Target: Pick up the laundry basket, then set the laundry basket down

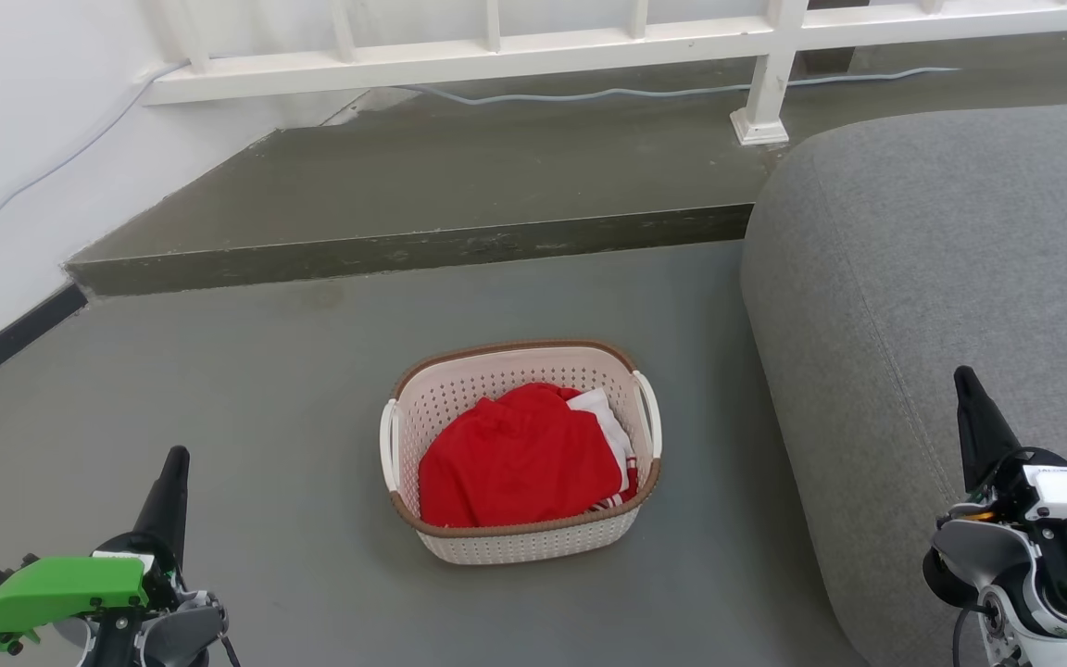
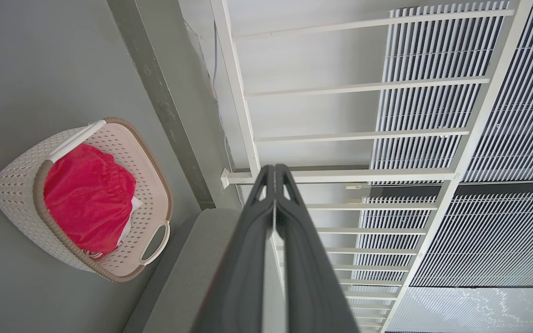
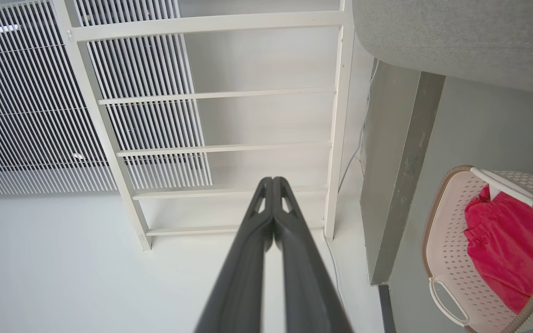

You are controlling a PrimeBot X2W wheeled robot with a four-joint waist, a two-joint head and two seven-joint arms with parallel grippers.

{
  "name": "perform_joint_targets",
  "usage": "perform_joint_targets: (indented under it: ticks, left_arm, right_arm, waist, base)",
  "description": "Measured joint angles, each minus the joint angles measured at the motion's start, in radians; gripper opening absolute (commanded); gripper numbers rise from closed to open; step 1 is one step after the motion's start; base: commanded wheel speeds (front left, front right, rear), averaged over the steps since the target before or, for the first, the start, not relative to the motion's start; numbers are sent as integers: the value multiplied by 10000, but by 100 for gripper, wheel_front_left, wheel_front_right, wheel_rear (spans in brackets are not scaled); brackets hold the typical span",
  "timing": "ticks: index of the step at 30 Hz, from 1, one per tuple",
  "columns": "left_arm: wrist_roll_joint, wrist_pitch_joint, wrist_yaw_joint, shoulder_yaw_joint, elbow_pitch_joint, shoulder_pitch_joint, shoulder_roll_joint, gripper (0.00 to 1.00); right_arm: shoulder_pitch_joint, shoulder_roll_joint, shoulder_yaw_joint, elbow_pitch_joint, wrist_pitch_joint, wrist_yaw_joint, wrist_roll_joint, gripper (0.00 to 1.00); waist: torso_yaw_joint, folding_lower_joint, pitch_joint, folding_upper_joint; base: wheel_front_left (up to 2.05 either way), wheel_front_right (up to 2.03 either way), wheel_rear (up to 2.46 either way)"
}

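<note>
Left fingers (image 2: 248,245) are pressed flat together, tips meeting, with nothing between them. The right fingers (image 3: 248,259) are clenched the same way and are just as empty. From the head camera they point up from the near left and near right corners, well apart from everything else.

A grey floor (image 1: 219,417) takes up most of the scene. On the right, a large grey upholstered sofa (image 1: 941,259) with a rounded corner runs from near to far. Beyond the floor is a raised concrete step (image 1: 459,176) with a worn front edge, and a white railing (image 1: 496,56) runs along its far side.

The laundry basket (image 1: 533,548) stands upright on the floor, near the middle and left of the sofa without touching it. Its brown rim is level, and there is a white handle on each short side. A crumpled red garment (image 1: 515,459) fills most of the inside. A bit of white cloth (image 1: 603,417) shows at the garment's right edge. A thin pale cable (image 1: 589,93) lies on the step under the railing.
</note>
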Motion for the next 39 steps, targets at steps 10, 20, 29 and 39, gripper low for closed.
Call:
perform_joint_targets:
  ticks: [10,20,29,39]
  left_arm:
    - [0,0,0,-2,-6,0,0,0]
    - [0,0,0,-2,-12,0,0,0]
    - [0,0,0,-4,-13,0,0,0]
    - [0,0,0,-6,-15,0,0,0]
  right_arm:
    - [-1,0,-17,17,2,0,0,0]
    - [-3,4,-31,44,15,0,0,0]
    - [-5,6,-38,56,59,2,-2,0]
    - [-7,10,-48,63,61,2,-2,0]
  waist:
    - [0,0,0,1]
    - [-1,0,-1,0]
    - [-1,0,-1,0]
    - [-1,0,-2,0]
  base:
    - [0,0,0]
    - [0,0,0]
    - [0,0,0]
    - [0,0,0]
